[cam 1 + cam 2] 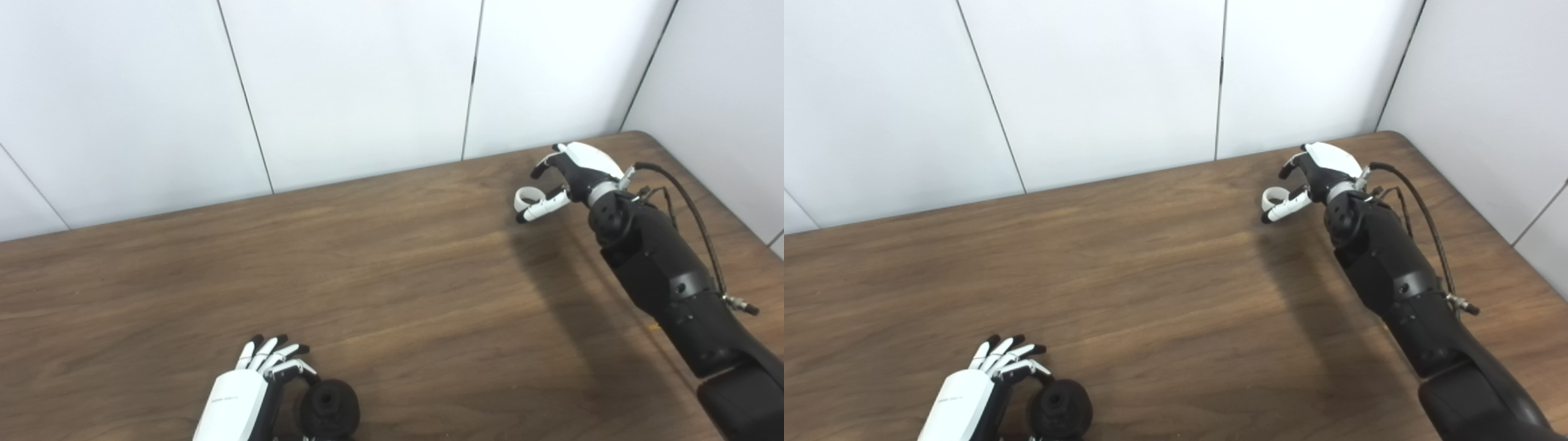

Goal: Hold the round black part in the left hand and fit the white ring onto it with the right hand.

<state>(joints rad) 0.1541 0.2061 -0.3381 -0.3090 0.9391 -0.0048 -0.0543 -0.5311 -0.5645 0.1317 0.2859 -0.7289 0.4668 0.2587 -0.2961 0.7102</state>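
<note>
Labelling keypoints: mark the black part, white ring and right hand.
black part [328,408]: left eye view, on its front face by the centre hole.
white ring [525,197]: left eye view, on its left rim.
right hand [1323,166]: right eye view, on the middle of the hand.

We count two hands: the left hand [245,392] low at the near edge and the right hand [576,174] far across. We see one black part [327,407], one white ring [525,197], and one table [392,269] under them. We also count one cable [692,214].
</note>
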